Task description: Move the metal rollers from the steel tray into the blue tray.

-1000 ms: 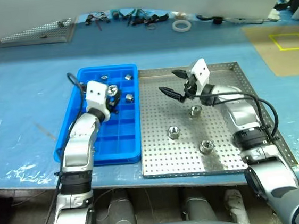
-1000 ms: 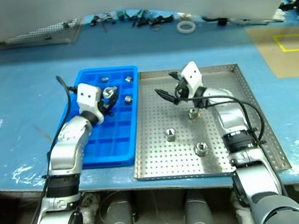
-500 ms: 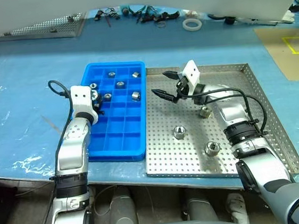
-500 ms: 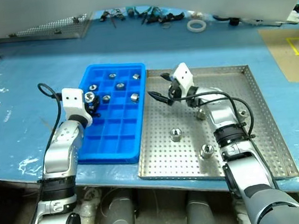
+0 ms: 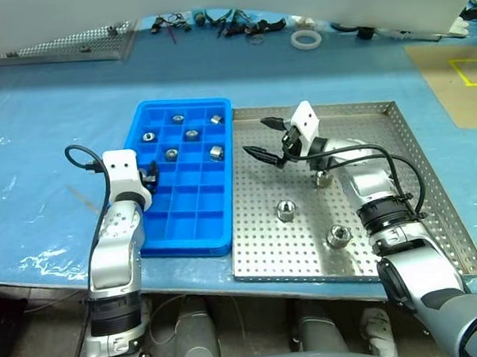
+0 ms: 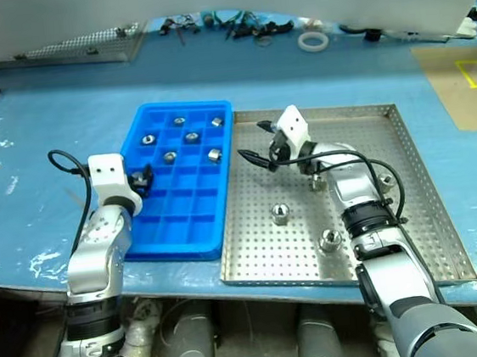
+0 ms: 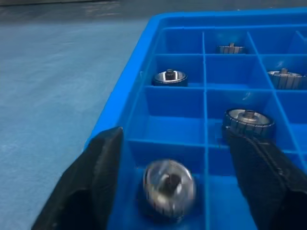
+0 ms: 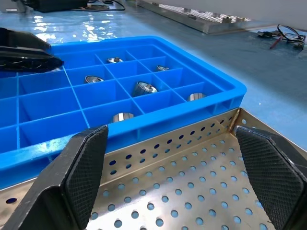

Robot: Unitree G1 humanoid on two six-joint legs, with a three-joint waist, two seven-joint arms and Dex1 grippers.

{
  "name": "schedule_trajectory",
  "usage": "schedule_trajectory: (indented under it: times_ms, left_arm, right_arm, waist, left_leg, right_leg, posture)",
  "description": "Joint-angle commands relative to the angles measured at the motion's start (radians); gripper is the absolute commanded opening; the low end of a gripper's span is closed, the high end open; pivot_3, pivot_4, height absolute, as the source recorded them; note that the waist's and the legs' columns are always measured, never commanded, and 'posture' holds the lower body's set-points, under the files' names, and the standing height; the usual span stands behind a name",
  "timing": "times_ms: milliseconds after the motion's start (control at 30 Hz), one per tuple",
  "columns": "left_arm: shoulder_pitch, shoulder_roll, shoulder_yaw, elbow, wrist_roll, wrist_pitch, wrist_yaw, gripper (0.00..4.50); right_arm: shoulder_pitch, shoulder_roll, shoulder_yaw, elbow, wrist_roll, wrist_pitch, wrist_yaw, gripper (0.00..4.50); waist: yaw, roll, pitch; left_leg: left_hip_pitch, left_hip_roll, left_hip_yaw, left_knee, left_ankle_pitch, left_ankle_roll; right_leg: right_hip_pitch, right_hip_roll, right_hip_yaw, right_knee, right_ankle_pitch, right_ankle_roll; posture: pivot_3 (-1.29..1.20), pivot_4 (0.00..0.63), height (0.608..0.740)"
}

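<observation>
The blue tray [image 5: 184, 227] holds several metal rollers [image 5: 191, 134] in its far compartments. My left gripper [image 5: 148, 176] stands open over the tray's left column. A roller [image 7: 169, 184] lies loose in the compartment between its fingers [image 7: 103, 163]. The steel tray [image 5: 271, 247] sits just right of the blue one, with four rollers on its floor [image 5: 285, 210], [image 5: 339, 236], [image 5: 322, 178]. My right gripper [image 5: 260, 139] hovers open and empty above the steel tray's far left part, pointing at the blue tray's wall.
A white tape ring [image 5: 302, 40], cables and small tools [image 5: 230, 21] lie along the table's back. A flat perforated sheet [image 5: 63, 48] rests at the back left. A tan board with yellow marking [image 5: 458, 79] is at the right.
My left gripper has opened and let go of a roller into the blue tray, after shifting left towards the tray's left column. The head camera shifted. The right arm barely moved.
</observation>
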Motion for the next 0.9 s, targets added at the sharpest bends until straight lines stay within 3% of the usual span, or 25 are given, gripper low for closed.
schedule_trajectory:
  times_ms: [33,200,367,667,900]
  left_arm:
    - [-0.1,0.012,0.021,0.043,-0.122,-0.111,-0.151,4.03]
    - [-0.221,0.135,-0.104,0.185,-0.232,-0.218,-0.602,4.03]
    - [-0.384,0.169,-0.192,0.405,-0.297,-0.261,-0.945,4.03]
    - [-0.593,0.123,-0.363,0.74,-0.239,-0.356,-1.352,4.03]
    - [-0.627,0.085,-0.446,0.876,-0.147,-0.466,-1.48,4.03]
  right_arm:
    - [0.011,-0.023,-0.026,-0.058,0.005,-0.008,-0.019,4.5]
    - [0.094,-0.059,-0.049,-0.19,0.027,0.052,-0.044,4.5]
    - [0.239,-0.116,-0.102,-0.386,0.043,0.15,-0.101,4.5]
    - [0.415,-0.198,-0.163,-0.62,0.076,0.29,-0.14,4.5]
    - [0.547,-0.251,-0.151,-0.821,0.169,0.432,-0.087,4.5]
  waist:
    - [0.001,0.0,0.0]
    - [0.0,0.0,0.0]
    - [-0.012,0.0,0.0]
    - [-0.071,0.001,-0.001]
    - [-0.109,0.001,-0.001]
  left_leg:
    - [0.0,0.0,-0.001,0.0,0.0,0.0]
    - [-0.001,0.0,0.0,0.001,0.001,0.0]
    - [0.001,-0.002,0.001,0.001,0.001,-0.001]
    - [0.006,-0.003,0.004,-0.001,0.004,-0.001]
    - [0.008,-0.003,0.006,-0.002,0.002,0.001]
  right_leg:
    - [0.0,0.001,0.0,0.0,0.0,0.0]
    - [0.0,0.0,0.0,0.0,0.0,0.0]
    - [0.001,0.0,0.003,0.0,0.0,0.0]
    - [0.002,0.0,0.008,0.002,0.002,0.0]
    - [0.002,0.0,0.009,0.0,0.002,0.0]
  posture:
    - [0.17,0.15,0.74]
    - [0.04,0.15,0.74]
    - [-0.08,0.15,0.74]
    - [-0.24,0.15,0.74]
    - [-0.31,0.15,0.74]
